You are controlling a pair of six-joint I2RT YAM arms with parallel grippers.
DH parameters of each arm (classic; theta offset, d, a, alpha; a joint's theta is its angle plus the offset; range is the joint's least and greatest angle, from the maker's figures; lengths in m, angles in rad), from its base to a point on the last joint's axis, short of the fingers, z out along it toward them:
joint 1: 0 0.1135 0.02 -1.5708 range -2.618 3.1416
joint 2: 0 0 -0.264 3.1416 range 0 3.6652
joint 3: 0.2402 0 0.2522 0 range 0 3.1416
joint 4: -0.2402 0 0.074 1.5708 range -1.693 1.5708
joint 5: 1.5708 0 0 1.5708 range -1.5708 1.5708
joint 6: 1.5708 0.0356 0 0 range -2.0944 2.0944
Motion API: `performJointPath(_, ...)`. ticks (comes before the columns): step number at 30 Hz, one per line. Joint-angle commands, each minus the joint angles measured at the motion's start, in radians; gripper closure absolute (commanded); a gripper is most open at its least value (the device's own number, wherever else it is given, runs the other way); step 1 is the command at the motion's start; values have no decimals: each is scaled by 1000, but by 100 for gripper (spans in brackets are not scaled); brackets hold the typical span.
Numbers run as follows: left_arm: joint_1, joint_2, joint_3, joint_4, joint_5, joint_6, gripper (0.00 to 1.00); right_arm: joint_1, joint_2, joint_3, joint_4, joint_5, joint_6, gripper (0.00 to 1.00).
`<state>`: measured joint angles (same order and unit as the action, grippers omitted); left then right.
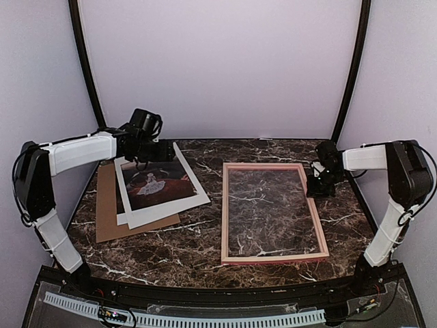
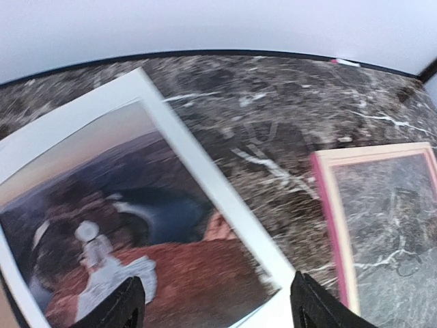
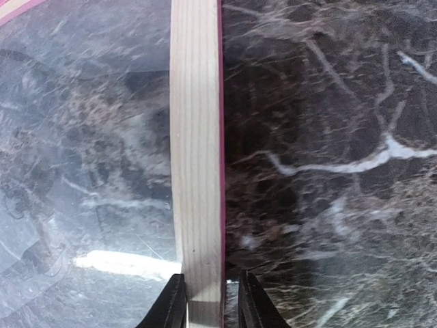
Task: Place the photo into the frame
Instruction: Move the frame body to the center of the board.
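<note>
Right tool (image 3: 208, 283) straddling frame (image 1: 272, 212) edge (elbow raised), left tool (image 2: 212, 290) above photo (image 1: 158, 184)

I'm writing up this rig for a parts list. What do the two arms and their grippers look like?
The left arm and right arm have white link shells and black joints, with black cables looping beside them. The left gripper and right gripper are black, with slim tapered fingers. No markings are legible.

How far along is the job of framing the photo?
Nothing is finished: the photo lies left of the frame, outside it. In hand: the left gripper is open over the photo, and the right gripper is part open around the frame's rail. Left: gripping the photo and laying it inside.
</note>
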<state>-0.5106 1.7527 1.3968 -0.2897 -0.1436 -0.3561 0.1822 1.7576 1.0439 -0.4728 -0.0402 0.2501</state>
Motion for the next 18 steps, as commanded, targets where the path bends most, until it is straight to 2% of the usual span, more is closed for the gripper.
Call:
performJointPath(1, 136, -149, -169, -75, 30, -55, 23, -29, 13, 67, -57, 152, -39, 71)
performJointPath(4, 243, -206, -247, -91, 64, -59, 20, -11, 0, 116, -63, 160, -47, 59)
performJointPath(6, 308, -227, -286, -103, 107, -62, 18, 27, -10, 153, -50, 166, -43, 47)
performJointPath(9, 373, -233, -330, -110, 180, -64, 15, 98, -11, 218, -15, 148, -32, 35)
performJointPath(13, 430, -219, -371, -98, 198, -61, 14, 196, 41, 304, 52, 0, 0, 27)
performJointPath(18, 456, -174, -405, -75, 227, -63, 18, 335, 175, 461, 71, -106, 32, 24)
